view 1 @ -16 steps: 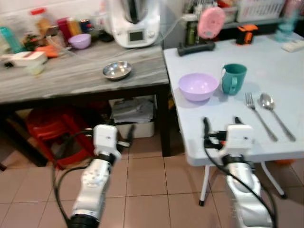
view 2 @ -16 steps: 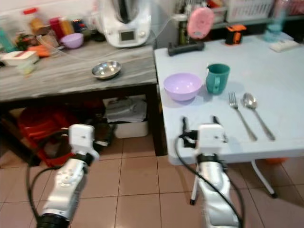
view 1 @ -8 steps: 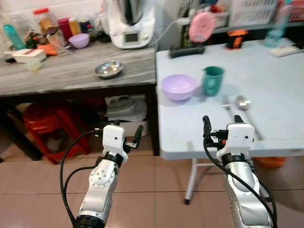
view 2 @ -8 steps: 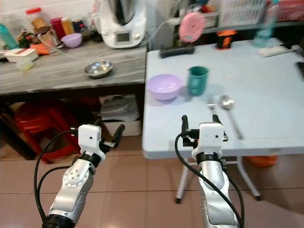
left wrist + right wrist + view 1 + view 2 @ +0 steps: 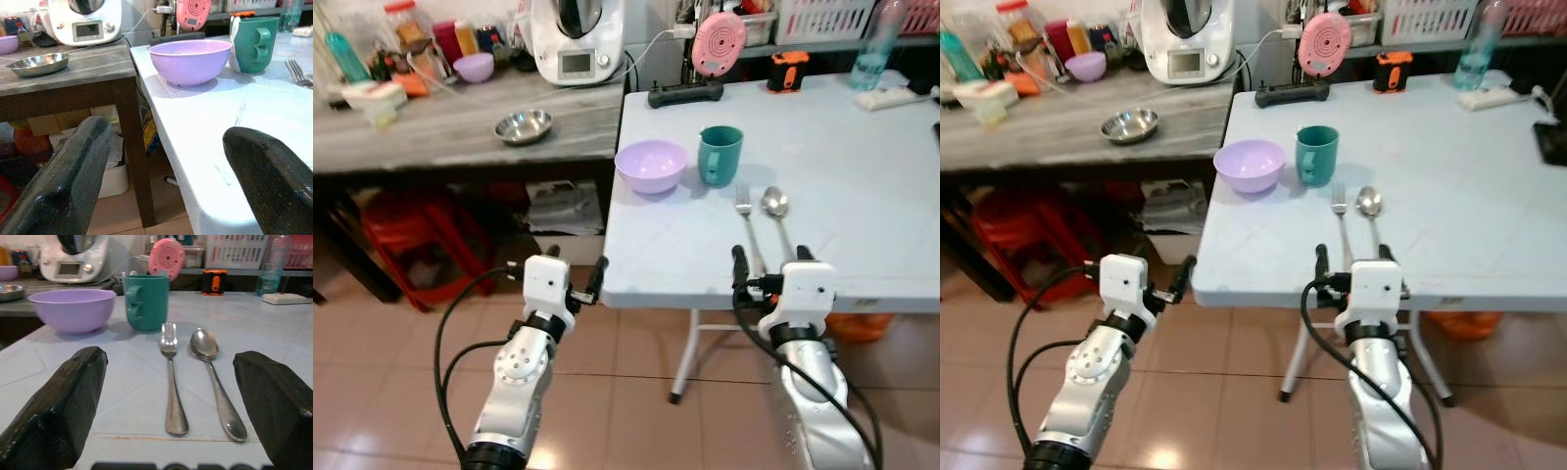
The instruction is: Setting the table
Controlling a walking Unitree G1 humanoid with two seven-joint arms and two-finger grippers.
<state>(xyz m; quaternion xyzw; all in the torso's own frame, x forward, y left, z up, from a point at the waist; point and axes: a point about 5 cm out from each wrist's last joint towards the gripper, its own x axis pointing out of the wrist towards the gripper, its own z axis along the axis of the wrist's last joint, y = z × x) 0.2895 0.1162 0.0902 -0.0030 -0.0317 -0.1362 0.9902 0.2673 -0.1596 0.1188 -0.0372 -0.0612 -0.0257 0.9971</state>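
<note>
We stand at the near edge of a pale blue folding table (image 5: 862,186), both arms raised. Our right gripper (image 5: 769,259) hovers at that edge with fingers spread and empty, directly in front of a fork (image 5: 169,377) and a spoon (image 5: 213,379) lying side by side, apart. Beyond them, a lilac bowl (image 5: 651,164) sits just beside a teal mug (image 5: 719,155). Our left gripper (image 5: 558,274) hangs released over the tiled floor (image 5: 626,392), off the table's left corner. To the left, a grey counter (image 5: 450,132) carries a steel dish (image 5: 524,125), a white kitchen appliance (image 5: 576,39) and assorted jars (image 5: 406,29).
</note>
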